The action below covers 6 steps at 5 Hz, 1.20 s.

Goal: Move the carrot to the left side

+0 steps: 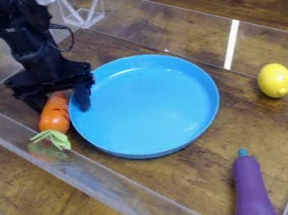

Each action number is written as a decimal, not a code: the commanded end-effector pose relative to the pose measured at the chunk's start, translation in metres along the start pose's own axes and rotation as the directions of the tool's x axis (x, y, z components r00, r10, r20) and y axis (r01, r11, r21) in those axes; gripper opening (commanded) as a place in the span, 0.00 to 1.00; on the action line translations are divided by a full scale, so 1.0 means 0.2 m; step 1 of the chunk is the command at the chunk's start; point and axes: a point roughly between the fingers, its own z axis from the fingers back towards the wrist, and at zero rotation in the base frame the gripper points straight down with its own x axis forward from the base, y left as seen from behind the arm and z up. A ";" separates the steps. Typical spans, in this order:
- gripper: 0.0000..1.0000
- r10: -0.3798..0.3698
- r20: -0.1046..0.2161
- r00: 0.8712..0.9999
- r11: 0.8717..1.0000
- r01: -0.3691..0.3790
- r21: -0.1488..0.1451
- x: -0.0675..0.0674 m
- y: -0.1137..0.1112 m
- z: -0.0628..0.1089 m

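Observation:
The small orange carrot (55, 116) lies on the wooden table just left of the blue plate (147, 104), its green leafy top (51, 140) pointing toward the near edge. My black gripper (53, 95) hangs over the carrot's upper end, pointing steeply down. Its fingers (82, 93) stand open, one on each side of the carrot's far end, with nothing clamped between them. The carrot's tip under the gripper is partly hidden.
A yellow lemon (276, 80) sits at the right. A purple eggplant (252, 190) lies at the lower right. Clear plastic walls (7, 119) edge the table on the left and front. A clear stand (82, 7) is at the back.

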 end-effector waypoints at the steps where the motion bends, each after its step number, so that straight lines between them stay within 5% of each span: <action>1: 1.00 -0.011 -0.029 1.000 1.000 0.011 0.001 -0.05 -0.05 -0.04; 3: 1.00 -0.086 -0.038 0.996 0.996 0.086 -0.012 -0.10 -0.10 -0.05; 4: 0.00 -0.115 -0.042 0.992 0.993 0.114 -0.019 -0.03 -0.07 -0.01; 5: 0.00 -0.139 -0.033 0.990 0.990 0.138 -0.025 0.08 -0.01 0.08; 6: 0.00 -0.081 -0.025 0.996 0.996 0.080 -0.031 0.12 0.06 0.21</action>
